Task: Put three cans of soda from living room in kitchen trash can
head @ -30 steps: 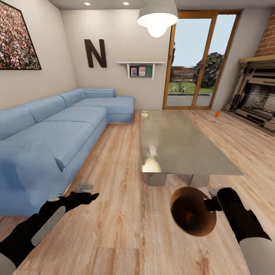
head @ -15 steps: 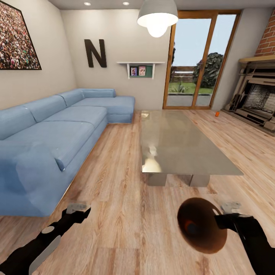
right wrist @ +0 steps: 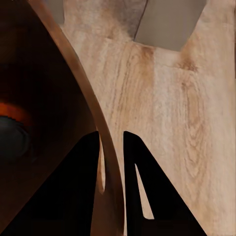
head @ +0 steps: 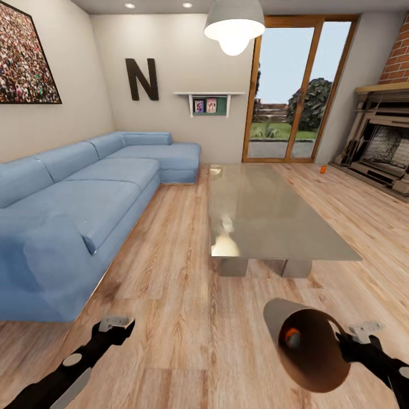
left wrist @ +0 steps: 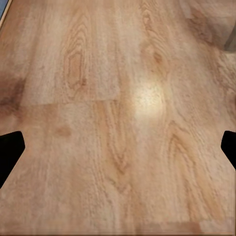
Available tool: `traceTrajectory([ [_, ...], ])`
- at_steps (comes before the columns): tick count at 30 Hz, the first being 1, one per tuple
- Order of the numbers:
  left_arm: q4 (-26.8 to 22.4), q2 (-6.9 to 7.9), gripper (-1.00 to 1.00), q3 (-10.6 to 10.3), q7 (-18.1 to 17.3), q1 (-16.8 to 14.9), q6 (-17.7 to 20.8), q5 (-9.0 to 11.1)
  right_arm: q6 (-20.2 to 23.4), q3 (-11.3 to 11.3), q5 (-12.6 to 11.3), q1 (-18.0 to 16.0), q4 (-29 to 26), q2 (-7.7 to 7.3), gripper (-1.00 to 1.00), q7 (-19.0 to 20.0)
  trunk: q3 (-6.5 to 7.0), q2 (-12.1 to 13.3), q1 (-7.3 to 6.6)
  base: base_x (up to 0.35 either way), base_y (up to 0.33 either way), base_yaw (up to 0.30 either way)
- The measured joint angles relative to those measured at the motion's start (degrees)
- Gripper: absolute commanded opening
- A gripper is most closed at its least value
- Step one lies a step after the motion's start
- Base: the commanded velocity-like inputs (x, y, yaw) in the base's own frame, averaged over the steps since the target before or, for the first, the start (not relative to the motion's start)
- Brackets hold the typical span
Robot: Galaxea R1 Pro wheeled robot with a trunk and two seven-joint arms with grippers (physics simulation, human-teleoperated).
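Nearest, at the lower right of the head view, the bin (head: 307, 352) is held tipped on its side by the right gripper (head: 347, 343), its brown inside turned toward the camera and its grey outside seen along the upper edge. The rim is pinched between the two fingers; in the right wrist view one finger (right wrist: 81, 191) lies inside the bin wall (right wrist: 73, 88) and the other outside, with the right gripper (right wrist: 114, 140) clamped on that wall. Inside the bin, an orange can (head: 292, 337) is seen against the bottom, with something dark next to it; whether that is a second can cannot be told.

At the lower left, the left gripper (head: 116, 328) is held above the wood floor (head: 182, 318), and nothing is gripped; in the left wrist view its fingertips (left wrist: 10, 150) are spread wide apart at the two edges, with only floor (left wrist: 118, 118) between them.

Beyond the arms, a glossy table (head: 267, 210) is seen, with a blue sofa (head: 74, 210) to its left. Farther off, on the floor near the fireplace (head: 386, 150), a second orange can (head: 322, 168) stands upright, well apart from the bin. A glass door (head: 289, 91) closes the far wall.
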Motion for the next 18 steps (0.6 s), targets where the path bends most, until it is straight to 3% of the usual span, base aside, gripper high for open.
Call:
traceTrajectory([
  [2,0.2,-0.34,1.00,0.0,0.0,0.6,-0.6,-0.1,-3.6,-4.4,-3.2,0.1,1.1,0.03,-1.00,4.0,-0.01,0.0,0.00,0.000,0.000,0.000],
  [4,0.4,-0.56,1.00,0.0,0.1,0.7,-0.8,-0.2,-5.3,-5.7,-6.1,0.1,2.2,0.10,-1.00,4.9,0.01,0.0,0.00,0.000,0.000,0.000],
  [6,0.4,-0.69,1.00,0.0,0.2,0.7,-0.8,-0.3,-6.4,-6.2,-5.5,0.2,3.4,0.11,-1.00,5.1,-0.01,0.0,0.01,0.000,0.000,0.000],
  [9,0.5,-1.04,1.00,0.0,0.4,0.8,-0.9,-0.3,-9.0,-7.6,-7.0,0.2,6.4,0.58,-1.00,5.3,0.00,0.0,0.00,0.000,-0.040,0.000],
  [13,0.6,-1.94,1.00,0.0,1.1,0.8,-0.8,-0.7,-11.8,-9.1,-6.7,0.2,10.9,0.72,-1.00,5.0,-0.01,0.0,0.00,0.000,-0.205,0.000],
  [16,1.1,-3.15,1.00,0.0,3.6,0.8,-0.8,-2.0,-13.8,-11.7,-7.6,0.2,12.9,0.66,-1.00,4.8,0.00,0.0,0.00,0.002,-0.254,0.000],
  [18,3.1,-4.03,1.00,0.0,4.9,0.8,-0.8,-2.6,-14.5,-13.7,-6.9,0.2,14.2,0.65,-1.00,4.6,-0.01,0.0,0.00,0.061,-0.270,0.000],
])
